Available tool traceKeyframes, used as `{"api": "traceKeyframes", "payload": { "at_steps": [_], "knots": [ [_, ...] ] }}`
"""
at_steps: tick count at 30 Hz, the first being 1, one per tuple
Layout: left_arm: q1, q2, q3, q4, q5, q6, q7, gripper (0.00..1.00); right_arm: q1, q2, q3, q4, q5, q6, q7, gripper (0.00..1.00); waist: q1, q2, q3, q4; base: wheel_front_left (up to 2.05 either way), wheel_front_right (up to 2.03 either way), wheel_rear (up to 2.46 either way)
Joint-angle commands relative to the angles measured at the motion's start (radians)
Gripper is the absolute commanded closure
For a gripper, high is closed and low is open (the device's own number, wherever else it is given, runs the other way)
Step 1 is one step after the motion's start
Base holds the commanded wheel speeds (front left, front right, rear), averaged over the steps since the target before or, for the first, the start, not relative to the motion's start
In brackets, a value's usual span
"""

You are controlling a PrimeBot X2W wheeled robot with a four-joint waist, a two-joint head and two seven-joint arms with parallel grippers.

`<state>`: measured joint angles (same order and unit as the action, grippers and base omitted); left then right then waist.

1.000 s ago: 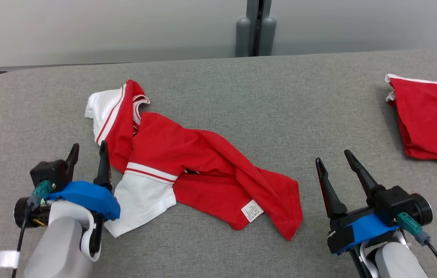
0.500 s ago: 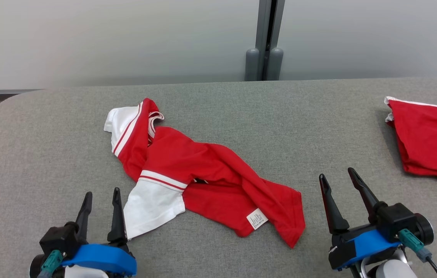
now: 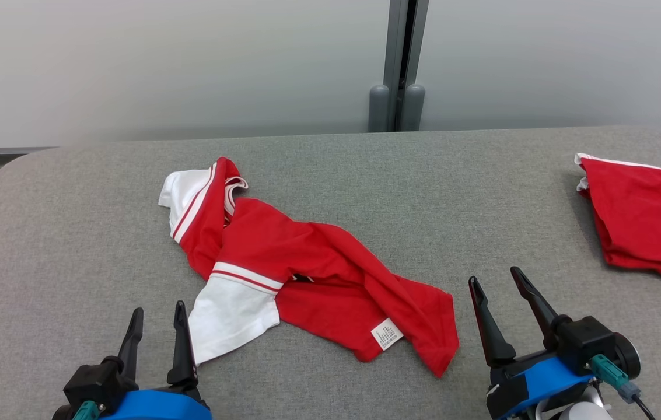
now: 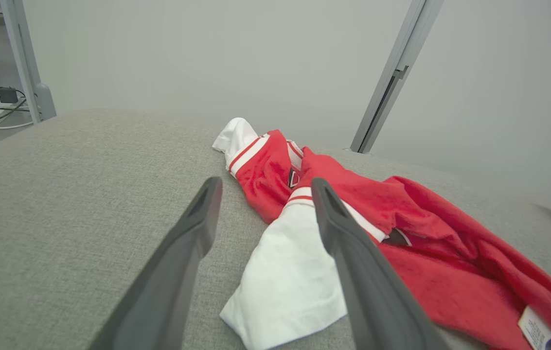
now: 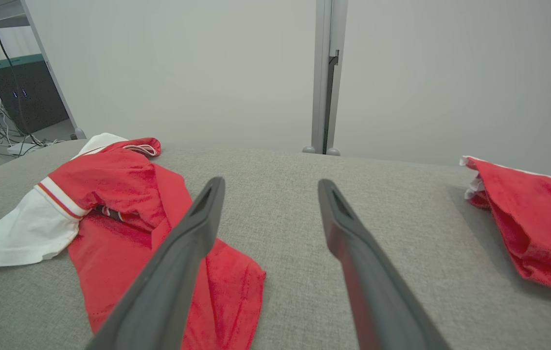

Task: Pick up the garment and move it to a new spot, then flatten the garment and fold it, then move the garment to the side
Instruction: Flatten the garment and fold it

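1. On site: red-and-white shirt [image 3: 307, 274], crumpled and twisted, lying on the grey padded table [image 3: 365, 169], left of centre. Not lifted yet; I judge the pick-up has not begun.
2. Jaws: left gripper [image 3: 158, 309] spread wide and empty, just beside the white sleeve [image 3: 231, 315]. The right gripper [image 3: 494, 276] is also spread wide and empty, near the red hem corner [image 3: 441, 350] and apart from it.
3. Risk: pinching the sleeve alone. The body would trail and twist tighter, so flattening gets harder.
4. Risk: the cloth is bunched in layers. A grab mid-heap may take several at once, and the shirt won't open when spread.
5. Risk: fingers coming down steep on the soft table cover could dig in, or shove the fabric ahead instead of getting under an edge.
6. Risk: a second red garment [image 3: 645, 216], folded, sits at the far right. A new spot picked too far right would overlap it. Same colour, easy to snag.
7. Risk: the care label [image 3: 387, 334] faces up, so the shirt may be partly inside out; can't tell. The fold could finish wrong side out.
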<state>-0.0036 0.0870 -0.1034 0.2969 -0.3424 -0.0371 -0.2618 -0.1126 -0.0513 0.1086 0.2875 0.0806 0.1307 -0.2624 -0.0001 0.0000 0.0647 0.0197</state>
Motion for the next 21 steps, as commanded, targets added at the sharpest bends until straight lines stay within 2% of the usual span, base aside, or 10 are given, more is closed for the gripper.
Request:
{"api": "traceKeyframes", "payload": {
  "at_steps": [1, 6, 10, 13, 21],
  "knots": [
    [0.007, -0.002, 0.004, -0.001, 0.005, -0.003, -0.004, 0.00, 0.009, 0.001, 0.002, 0.003, 0.003, 0.000, -0.003, 0.00, 0.0001, 0.0000, 0.000, 0.000, 0.00, 0.00, 0.00],
    [0.012, 0.000, -0.001, 0.016, -0.003, -0.005, 0.003, 0.00, 0.006, 0.001, -0.001, 0.003, 0.001, 0.000, -0.003, 0.00, 0.0001, 0.0000, 0.001, -0.001, 0.00, 0.00, 0.00],
    [0.020, 0.005, 0.008, 0.072, -0.036, 0.009, 0.087, 0.00, 0.002, 0.001, -0.001, -0.002, 0.000, 0.000, -0.003, 0.00, 0.0001, 0.0000, 0.012, -0.004, 0.00, 0.00, 0.00],
    [0.013, 0.001, 0.016, 0.108, -0.071, 0.002, 0.133, 0.00, -0.002, 0.001, 0.004, 0.002, 0.001, 0.000, -0.003, 0.00, 0.0001, 0.0000, 0.022, -0.008, 0.00, 0.00, 0.00],
    [-0.048, 0.000, 0.031, 0.211, -0.127, -0.009, 0.188, 0.00, -0.016, 0.001, 0.025, 0.024, -0.015, 0.000, -0.003, 0.00, 0.0001, 0.0000, 0.050, -0.030, 0.00, 0.00, 0.00]
  ]
}}
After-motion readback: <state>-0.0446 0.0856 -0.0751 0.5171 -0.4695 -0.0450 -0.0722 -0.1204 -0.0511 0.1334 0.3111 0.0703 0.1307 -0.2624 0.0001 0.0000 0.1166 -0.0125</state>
